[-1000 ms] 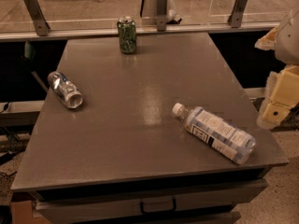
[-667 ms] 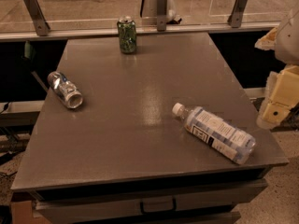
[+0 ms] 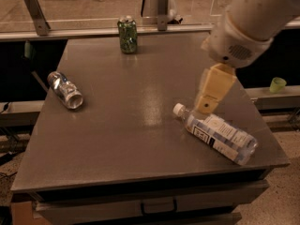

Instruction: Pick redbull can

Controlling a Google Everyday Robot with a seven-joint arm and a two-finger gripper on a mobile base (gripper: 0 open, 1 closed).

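- Redbull can (image 3: 65,90) is lying on its side, well left of the bottle (image 3: 218,134), nothing crowding it.
- Gripper (image 3: 206,106) is hovering just above the bottle's cap; it's open.

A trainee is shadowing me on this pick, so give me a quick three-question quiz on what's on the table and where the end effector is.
1. True or false: the redbull can lies on its side near the left edge of the table.
2. The end effector hangs just above which? A) the redbull can B) the capped end of the plastic bottle C) the table's far edge
3. Which item stands upright?

Key:
1. True
2. B
3. The green can, at the far edge.
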